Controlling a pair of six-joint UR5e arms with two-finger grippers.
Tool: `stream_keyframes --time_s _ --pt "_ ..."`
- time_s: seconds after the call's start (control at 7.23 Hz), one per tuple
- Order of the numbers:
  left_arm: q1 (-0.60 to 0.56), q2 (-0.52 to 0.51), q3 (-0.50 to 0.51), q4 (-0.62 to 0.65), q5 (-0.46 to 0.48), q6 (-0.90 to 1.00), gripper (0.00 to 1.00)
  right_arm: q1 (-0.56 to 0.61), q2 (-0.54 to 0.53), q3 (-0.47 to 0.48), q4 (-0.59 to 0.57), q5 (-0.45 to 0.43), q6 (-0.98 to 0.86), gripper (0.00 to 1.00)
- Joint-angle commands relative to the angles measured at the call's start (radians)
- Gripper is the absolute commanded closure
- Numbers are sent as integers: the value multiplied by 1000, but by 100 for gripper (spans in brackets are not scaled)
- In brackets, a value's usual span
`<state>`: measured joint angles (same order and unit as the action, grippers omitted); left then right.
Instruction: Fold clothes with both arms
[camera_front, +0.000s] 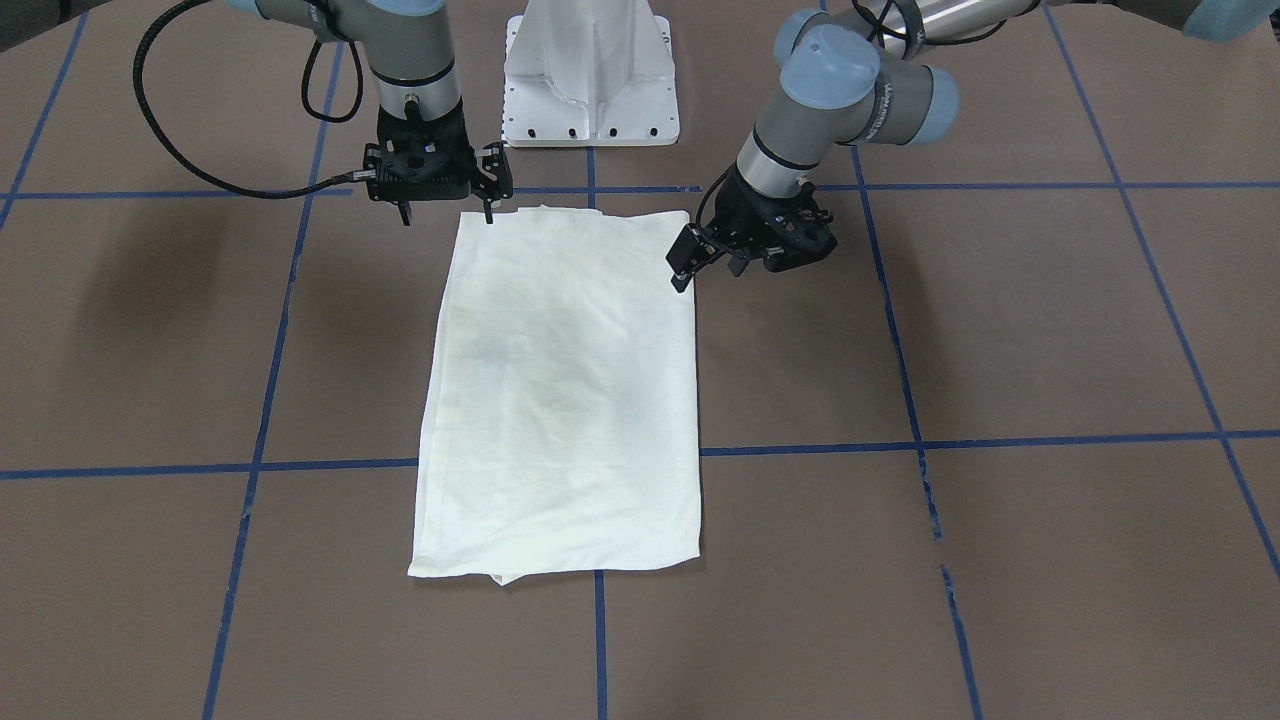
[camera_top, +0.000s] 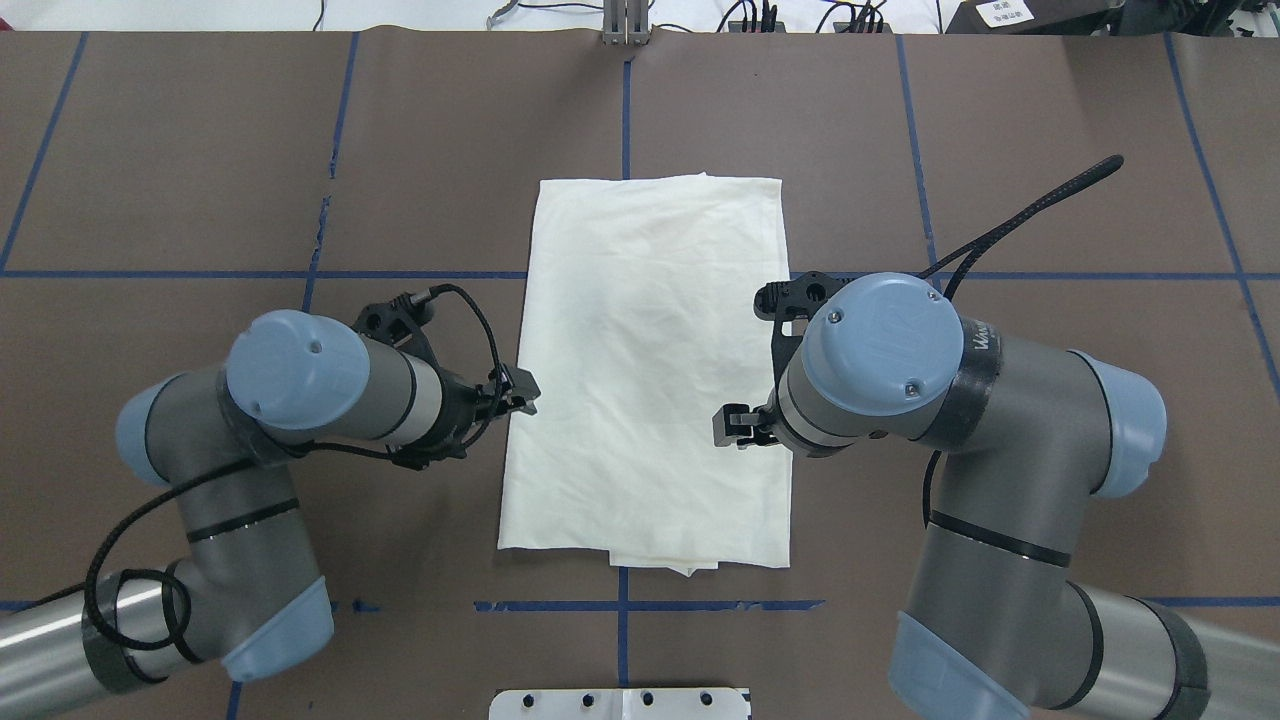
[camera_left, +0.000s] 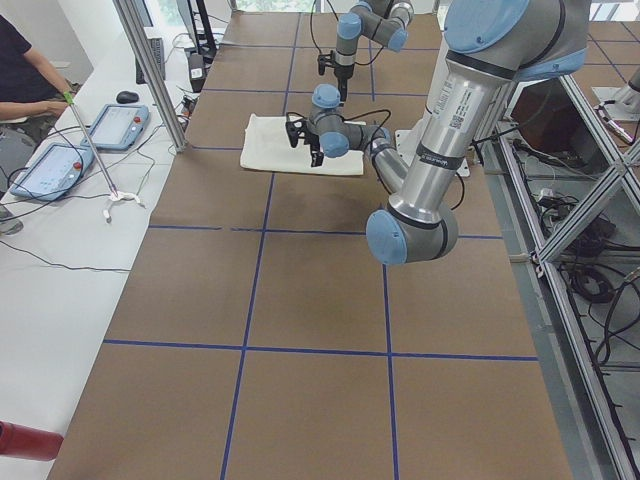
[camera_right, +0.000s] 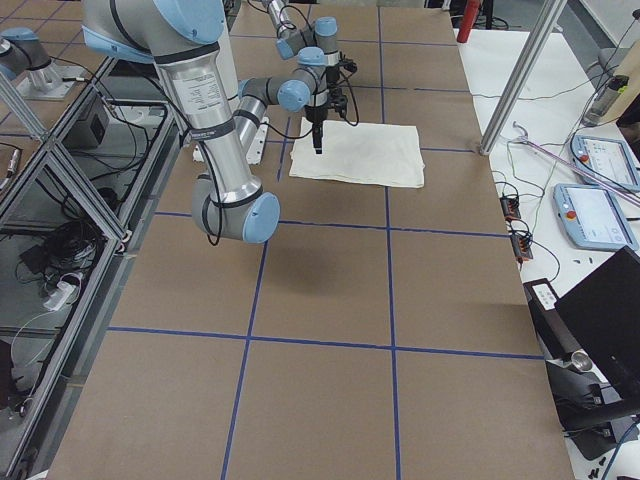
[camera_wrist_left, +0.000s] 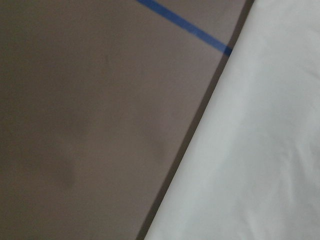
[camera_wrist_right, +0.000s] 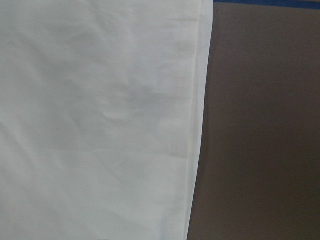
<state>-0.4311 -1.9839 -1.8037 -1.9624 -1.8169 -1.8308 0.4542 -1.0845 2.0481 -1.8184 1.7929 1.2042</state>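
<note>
The clothes (camera_front: 560, 380) are one cream shirt folded into a long rectangle, plain side up, flat in the middle of the brown table (camera_front: 1000, 330); no print shows. In the overhead view the shirt (camera_top: 645, 370) lies between both arms. My right gripper (camera_front: 447, 213) hangs open just above the shirt's corner nearest the robot base, holding nothing. Beside the opposite near corner, at the shirt's long edge, my left gripper (camera_front: 710, 265) is tilted, its fingers apart and empty. The left wrist view shows the shirt's edge (camera_wrist_left: 250, 150), and so does the right wrist view (camera_wrist_right: 100, 120); neither shows fingers.
The white pedestal base (camera_front: 590, 90) stands just behind the shirt's near end. Blue tape lines (camera_front: 1000, 440) grid the table. A person (camera_left: 25, 70) sits beyond the far side beside tablet pendants (camera_left: 55, 165). A black cable (camera_top: 1030, 215) arcs off the right wrist.
</note>
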Motion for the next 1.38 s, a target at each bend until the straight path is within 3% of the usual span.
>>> stream_keyframes --time_s 0.0,0.69,1.24 --pt "103 -3 -80 147 62 -74 10 4 0 0 5 10 5 0" --pt "160 -4 -39 155 120 -93 25 17 0 0 8 11 12 0" --pt "161 -4 -42 155 123 -91 61 20 -2 0 8 16 12 0"
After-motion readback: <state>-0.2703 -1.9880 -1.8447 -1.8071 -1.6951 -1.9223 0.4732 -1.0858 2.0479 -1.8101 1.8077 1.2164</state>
